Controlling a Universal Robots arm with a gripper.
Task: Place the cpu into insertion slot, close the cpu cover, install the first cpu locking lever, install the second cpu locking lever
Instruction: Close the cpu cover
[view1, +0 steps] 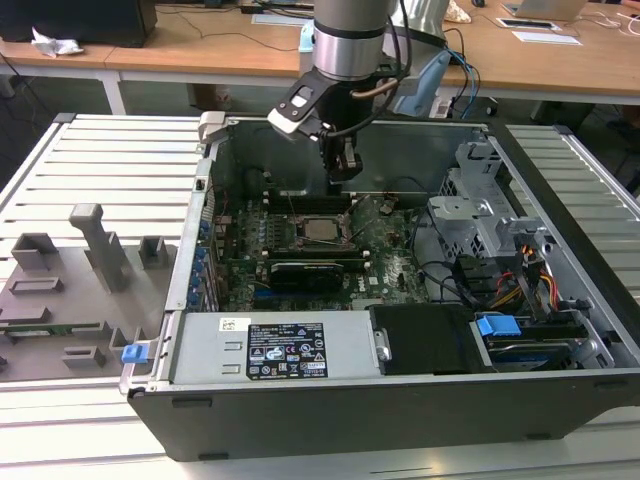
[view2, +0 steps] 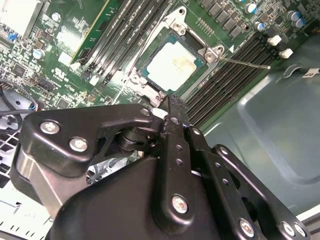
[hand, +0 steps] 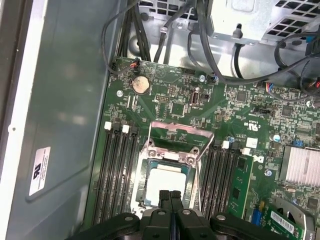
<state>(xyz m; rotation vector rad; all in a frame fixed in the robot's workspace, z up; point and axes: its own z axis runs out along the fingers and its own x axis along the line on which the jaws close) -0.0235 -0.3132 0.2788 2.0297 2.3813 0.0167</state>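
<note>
- Hanging over the open computer case (view1: 560, 300), the gripper (view1: 343, 170) points down at the green motherboard (view1: 390, 250), close above the socket area but apart from it in the exterior view.
- Its two black fingers (hand: 164, 197) are pressed flat together with only a thin seam between them and nothing caught in it. Both wrist views show this.
- The cpu (view2: 173, 66) already lies in the insertion slot (hand: 144, 176), flat, with its pale silver top facing up.
- In the second wrist view the gripper's tip (view2: 167, 103) sits just beside one corner of the socket.
- In the first wrist view the tip overlaps the chip's near edge. I cannot tell from there whether it touches.
- The cpu cover (hand: 181, 127) looks tipped up at the socket's far side. It is a thin silver frame, and the green board shows through its cut-out.
- A thin lever rod (view2: 245, 62) juts out from one socket corner, slanting across the black memory slots (view2: 225, 75).
- A round coin battery (hand: 140, 84) sits on the board well beyond the socket.
- A finned heatsink (hand: 300, 165) lies off to one side.
- On the exterior view's left, outside the case, a grey fixture tray (view1: 60, 300) rests on the slatted table (view1: 120, 160).
</note>
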